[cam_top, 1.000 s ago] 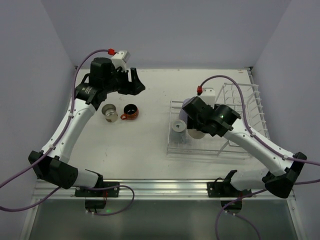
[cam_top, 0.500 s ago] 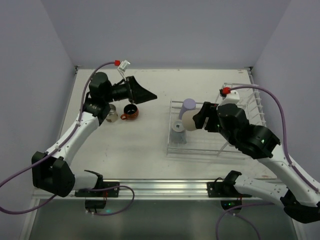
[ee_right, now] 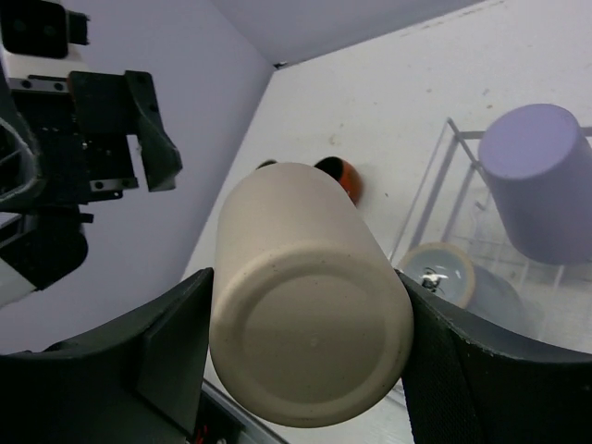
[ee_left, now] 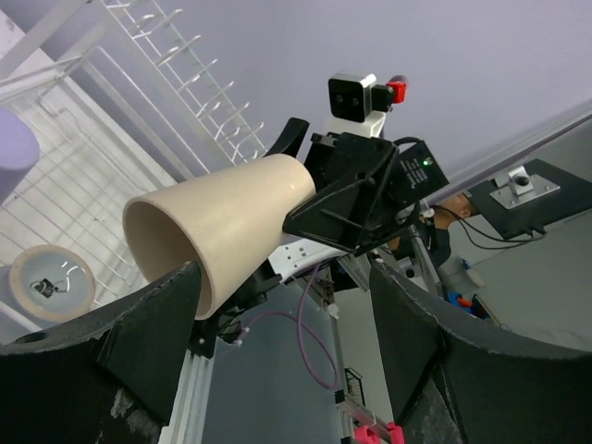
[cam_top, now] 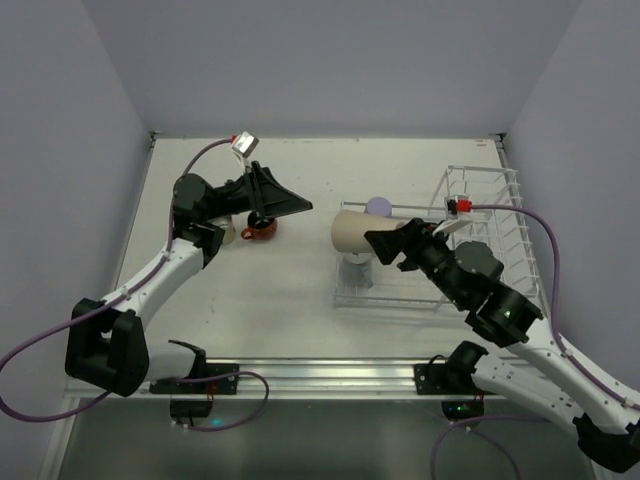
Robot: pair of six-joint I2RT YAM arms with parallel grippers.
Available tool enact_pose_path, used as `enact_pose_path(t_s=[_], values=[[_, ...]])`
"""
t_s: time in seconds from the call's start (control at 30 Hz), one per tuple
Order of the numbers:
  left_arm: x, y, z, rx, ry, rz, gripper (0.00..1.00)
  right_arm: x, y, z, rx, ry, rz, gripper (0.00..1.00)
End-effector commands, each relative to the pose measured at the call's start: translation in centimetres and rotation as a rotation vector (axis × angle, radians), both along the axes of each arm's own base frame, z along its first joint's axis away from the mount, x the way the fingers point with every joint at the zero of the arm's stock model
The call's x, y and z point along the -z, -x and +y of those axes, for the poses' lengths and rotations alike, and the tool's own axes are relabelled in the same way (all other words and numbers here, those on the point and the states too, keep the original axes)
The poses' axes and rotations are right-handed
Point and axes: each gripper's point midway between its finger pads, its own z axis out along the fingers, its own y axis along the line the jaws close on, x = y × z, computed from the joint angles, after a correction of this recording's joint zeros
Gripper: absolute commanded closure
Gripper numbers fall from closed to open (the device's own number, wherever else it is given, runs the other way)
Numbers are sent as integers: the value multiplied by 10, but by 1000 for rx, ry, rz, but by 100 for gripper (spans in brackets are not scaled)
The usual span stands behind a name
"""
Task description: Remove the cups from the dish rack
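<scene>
— Beige tumbler (cam_top: 352,231): where is it now?
— Clamped sideways in the right gripper (cam_top: 388,247), lifted clear of the dish rack (cam_top: 480,180) below it since a moment ago.
— And the left gripper (cam_top: 290,205)?
— Spread wide, empty, swung round to face the tumbler's mouth.

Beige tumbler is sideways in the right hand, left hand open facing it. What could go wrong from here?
1. The right hand grips the beige tumbler near its base only; the smooth taper could slip and fall onto the dish rack edge.
2. The left hand is open and apart from it; releasing before it closes would drop the tumbler.
3. The orange mug sits near the left hand, so a low set-down might knock it.
</scene>
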Motion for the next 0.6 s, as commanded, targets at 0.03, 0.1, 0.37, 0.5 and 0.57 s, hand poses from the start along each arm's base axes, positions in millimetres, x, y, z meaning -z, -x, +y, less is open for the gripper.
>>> enact_pose_path(t_s=[0.03, 0.1, 0.37, 0.5, 0.57], values=[[-21, 17, -1, 36, 40, -66, 22, -60, -1, 14, -52, -220, -193, 100], [-20, 17, -2, 39, 38, -63, 22, -66, -2, 20, -77, -240, -209, 100], [-14, 14, -4, 33, 30, -52, 22, -77, -10, 39, -117, -277, -225, 100], [-20, 16, -6, 40, 48, -64, 22, -75, -14, 54, -160, -266, -213, 100], [-25, 19, -9, 54, 57, -69, 22, -73, -18, 62, -177, -267, -210, 100]])
